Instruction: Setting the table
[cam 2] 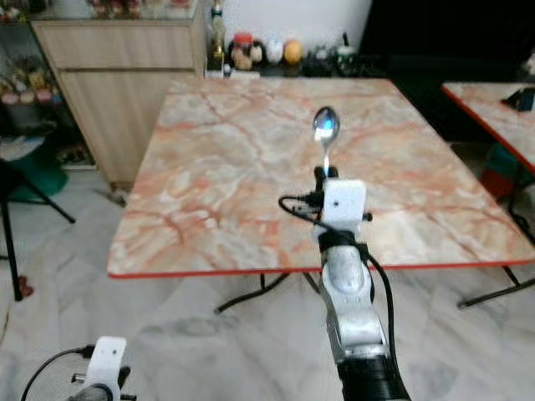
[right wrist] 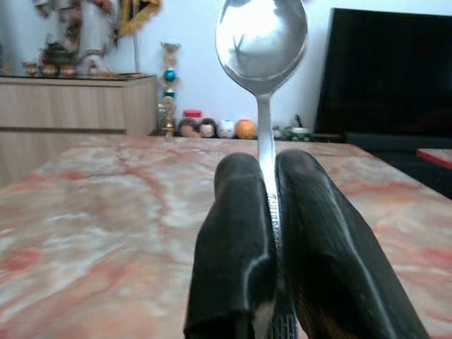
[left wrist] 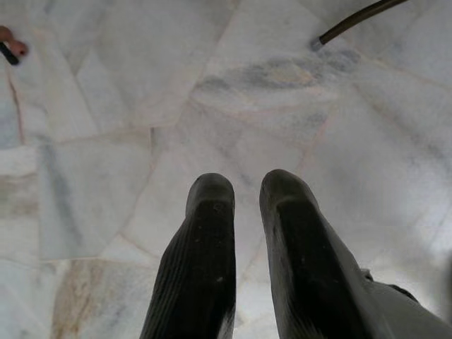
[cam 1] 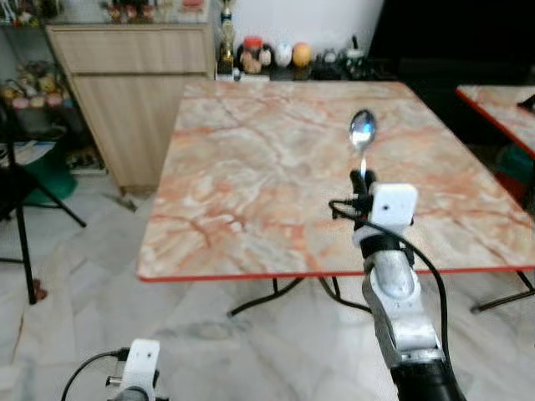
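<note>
My right claw (right wrist: 272,212) is pinching the spoon (cam 1: 362,134) by its handle, both fingers (right wrist: 236,240) pressed against the metal. I am holding it above the marble-patterned tabletop (cam 1: 251,192), over the right half and just inside the near red edge (cam 1: 251,276). The spoon's long axis is running straight out along my fingers, bowl (right wrist: 261,35) leading, pointing toward the tabletop's far edge and the wooden cabinet (cam 1: 134,92) and ornaments (cam 1: 267,55) beyond. Wide bare surface is lying to my left and ahead. A second table (cam 1: 501,109) is standing off to the right. My left claw (left wrist: 244,212) is hanging low over the marble floor (left wrist: 106,176), fingers slightly parted, gripping nothing.
</note>
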Motion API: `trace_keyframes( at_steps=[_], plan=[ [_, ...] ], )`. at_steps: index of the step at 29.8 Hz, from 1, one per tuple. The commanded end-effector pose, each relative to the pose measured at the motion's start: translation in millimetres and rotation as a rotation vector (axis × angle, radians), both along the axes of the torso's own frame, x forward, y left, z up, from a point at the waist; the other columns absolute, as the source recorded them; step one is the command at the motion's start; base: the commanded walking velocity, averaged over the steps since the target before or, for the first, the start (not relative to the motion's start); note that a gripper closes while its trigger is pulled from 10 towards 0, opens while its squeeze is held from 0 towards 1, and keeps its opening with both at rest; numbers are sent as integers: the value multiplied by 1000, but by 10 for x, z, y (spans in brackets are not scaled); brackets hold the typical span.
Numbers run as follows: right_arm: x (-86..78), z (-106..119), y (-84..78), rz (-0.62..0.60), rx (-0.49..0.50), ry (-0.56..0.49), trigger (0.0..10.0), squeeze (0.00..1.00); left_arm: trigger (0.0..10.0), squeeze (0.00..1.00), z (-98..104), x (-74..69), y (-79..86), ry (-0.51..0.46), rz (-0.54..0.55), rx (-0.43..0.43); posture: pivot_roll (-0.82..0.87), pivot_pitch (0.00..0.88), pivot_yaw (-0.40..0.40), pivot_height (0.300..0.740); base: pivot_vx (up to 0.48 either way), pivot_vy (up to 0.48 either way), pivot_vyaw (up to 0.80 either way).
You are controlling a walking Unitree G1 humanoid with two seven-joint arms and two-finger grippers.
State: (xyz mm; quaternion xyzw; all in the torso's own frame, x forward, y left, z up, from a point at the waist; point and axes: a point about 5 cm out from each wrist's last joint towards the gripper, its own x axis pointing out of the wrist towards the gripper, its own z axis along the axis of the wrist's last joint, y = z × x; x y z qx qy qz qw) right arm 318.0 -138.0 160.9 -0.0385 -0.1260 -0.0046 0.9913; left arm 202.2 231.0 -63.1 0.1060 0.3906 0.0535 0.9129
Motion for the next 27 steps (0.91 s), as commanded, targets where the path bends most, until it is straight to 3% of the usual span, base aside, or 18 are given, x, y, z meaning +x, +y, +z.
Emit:
trace_keyframes(
  at_steps=[1,27],
  plan=[
    [-6,17,-75,-23,-3,-1,10000,0,10000,0,-40,-34,-64,25,-6,-13,9,0,1,740,0,-368,0],
    [-2,60,-44,-21,-7,-22,10000,0,10000,0,-65,-79,-53,47,-2,-18,9,0,6,740,0,-369,0]
  ],
)
